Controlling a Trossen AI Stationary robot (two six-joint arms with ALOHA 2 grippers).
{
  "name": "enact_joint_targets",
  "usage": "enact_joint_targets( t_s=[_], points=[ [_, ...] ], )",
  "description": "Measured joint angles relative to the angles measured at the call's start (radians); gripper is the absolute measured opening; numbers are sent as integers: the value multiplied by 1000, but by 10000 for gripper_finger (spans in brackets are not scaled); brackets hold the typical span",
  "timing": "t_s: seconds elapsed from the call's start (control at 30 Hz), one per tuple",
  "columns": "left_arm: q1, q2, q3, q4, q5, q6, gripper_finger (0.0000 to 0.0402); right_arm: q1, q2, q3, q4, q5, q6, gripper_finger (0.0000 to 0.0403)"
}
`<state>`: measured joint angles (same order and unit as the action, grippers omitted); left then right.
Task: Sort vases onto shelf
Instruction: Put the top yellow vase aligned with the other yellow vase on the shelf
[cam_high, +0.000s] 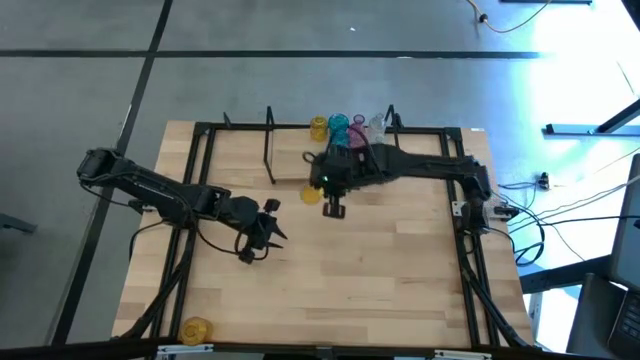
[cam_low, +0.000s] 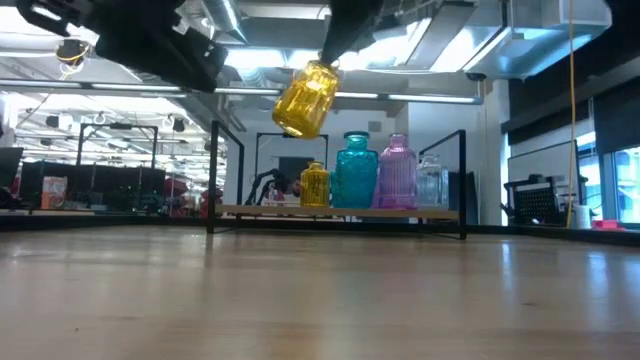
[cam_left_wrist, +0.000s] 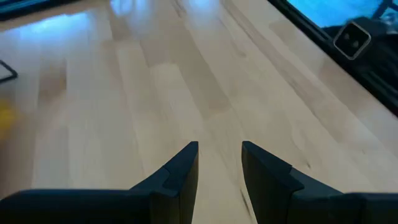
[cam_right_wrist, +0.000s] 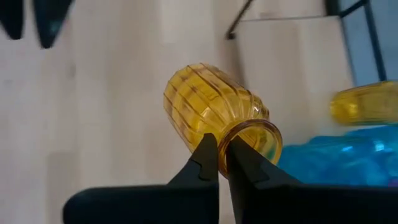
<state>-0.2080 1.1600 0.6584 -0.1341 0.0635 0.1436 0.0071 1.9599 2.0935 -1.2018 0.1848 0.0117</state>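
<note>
The right gripper has its jaws pinched on the rim of a ribbed yellow glass vase, which hangs tilted above the desk, seemingly just before the low light-wood shelf. The left gripper hovers with jaws narrowly parted, nothing between them.

2 black jointed arms with tapered dark fingers.

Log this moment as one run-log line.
right gripper: shut on yellow vase rim, lifted, tilted, near shelf | left gripper: open, empty, above table | shelf: four vases | stray yellow vase: front-left corner
</note>
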Motion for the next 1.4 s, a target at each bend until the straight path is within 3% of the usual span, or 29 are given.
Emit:
enact_joint_targets(
  t_s=[0.2, 0.43, 0.83, 1.4],
  points=[
    [11, -116, -129, 112, 0, -27, 116, -109, 90, 157, -70, -1, -45, 1],
    [11, -203, -244, 223, -1, -37, 116, -245, 140, 172, -22, -12, -110, 1],
    [11, -207, -257, 244, -25, -37, 116, -378, 217, 170, 56, -28, -252, 1],
    [11, -207, -256, 250, -26, -37, 116, -395, 267, 169, 79, -47, -278, 1]
  ],
)
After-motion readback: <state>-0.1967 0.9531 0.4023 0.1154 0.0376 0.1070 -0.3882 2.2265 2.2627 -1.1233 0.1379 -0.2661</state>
